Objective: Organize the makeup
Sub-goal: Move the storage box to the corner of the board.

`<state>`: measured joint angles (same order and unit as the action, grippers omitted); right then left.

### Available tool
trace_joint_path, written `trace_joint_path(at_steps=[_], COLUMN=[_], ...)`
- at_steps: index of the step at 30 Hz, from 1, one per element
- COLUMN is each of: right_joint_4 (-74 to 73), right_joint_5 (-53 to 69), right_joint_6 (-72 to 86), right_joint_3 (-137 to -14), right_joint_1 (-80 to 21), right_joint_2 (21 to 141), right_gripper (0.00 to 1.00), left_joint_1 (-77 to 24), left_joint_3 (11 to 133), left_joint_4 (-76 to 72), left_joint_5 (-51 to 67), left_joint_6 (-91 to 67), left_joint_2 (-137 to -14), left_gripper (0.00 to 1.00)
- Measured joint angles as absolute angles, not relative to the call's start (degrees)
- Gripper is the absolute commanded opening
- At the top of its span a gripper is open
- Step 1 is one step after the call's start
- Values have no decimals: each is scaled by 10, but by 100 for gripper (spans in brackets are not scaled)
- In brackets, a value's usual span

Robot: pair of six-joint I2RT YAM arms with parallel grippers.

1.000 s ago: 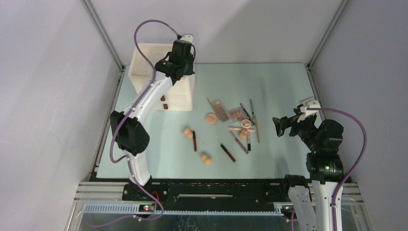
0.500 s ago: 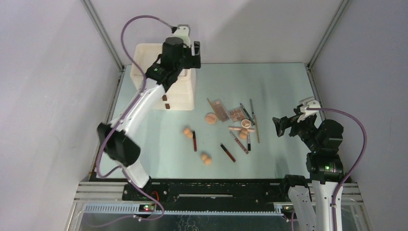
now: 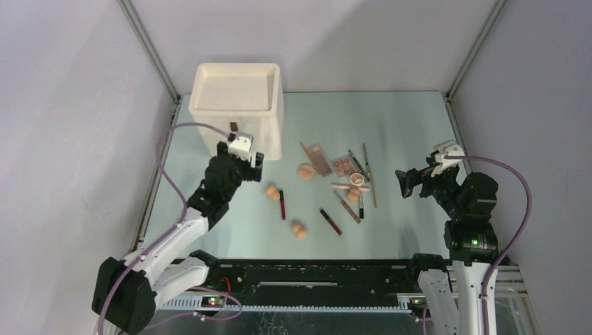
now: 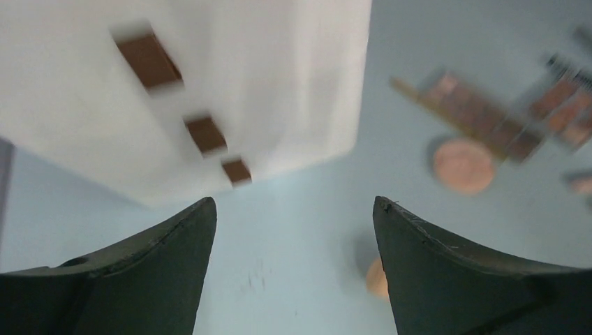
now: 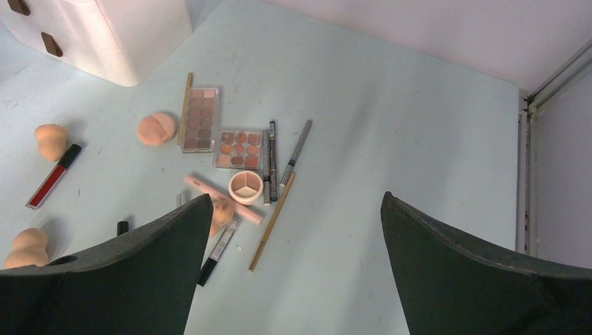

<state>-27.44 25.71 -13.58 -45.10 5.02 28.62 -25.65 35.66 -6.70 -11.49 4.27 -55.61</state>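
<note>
The makeup lies scattered mid-table: peach sponges (image 3: 272,192) (image 3: 300,230), a round puff (image 3: 306,172), two palettes (image 3: 317,159) (image 3: 343,165), a round compact (image 3: 356,179), dark-red tubes (image 3: 282,204) (image 3: 331,220) and thin pencils (image 3: 372,185). My left gripper (image 3: 243,155) hangs open and empty low in front of the cream drawer box (image 3: 237,105). Its view is blurred, showing the box's brown handles (image 4: 205,134), the puff (image 4: 463,165) and a sponge (image 4: 377,278) beside the right finger. My right gripper (image 3: 405,183) stands open and empty right of the pile, looking at the palettes (image 5: 200,118) and compact (image 5: 246,187).
The drawer box stands at the back left with its top tray (image 3: 236,89) showing. Metal frame posts (image 3: 150,52) and grey walls close the table's left, back and right sides. Bare table (image 3: 412,125) lies at the back right.
My left arm has drawn back from the top of the drawer box and come down in front of it, and its gripper has opened. The right arm has not moved.
</note>
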Motion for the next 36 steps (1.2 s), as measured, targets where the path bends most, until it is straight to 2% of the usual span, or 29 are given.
trace_joint_path(at_steps=[4, 9, 16, 24, 36], right_joint_4=[-274, -275, -275, -275, -275], right_joint_5=[256, 258, 263, 267, 268], right_joint_6=[-136, -137, -137, -138, -139], right_joint_3=[-449, -445, -445, -445, -445], right_joint_1=[53, 62, 64, 64, 64], right_joint_2=[291, 294, 293, 293, 302], right_gripper=[100, 100, 100, 100, 100], left_joint_1=[-246, -243, -242, -233, -190], left_joint_3=[272, 254, 243, 225, 242], left_joint_4=[-109, -195, -257, -287, -291], left_joint_5=[-113, -118, -157, -182, -213], left_joint_6=[26, -39, -102, -128, -202], left_joint_2=[-559, -576, -655, -679, -794], left_gripper=[94, 100, 100, 94, 93])
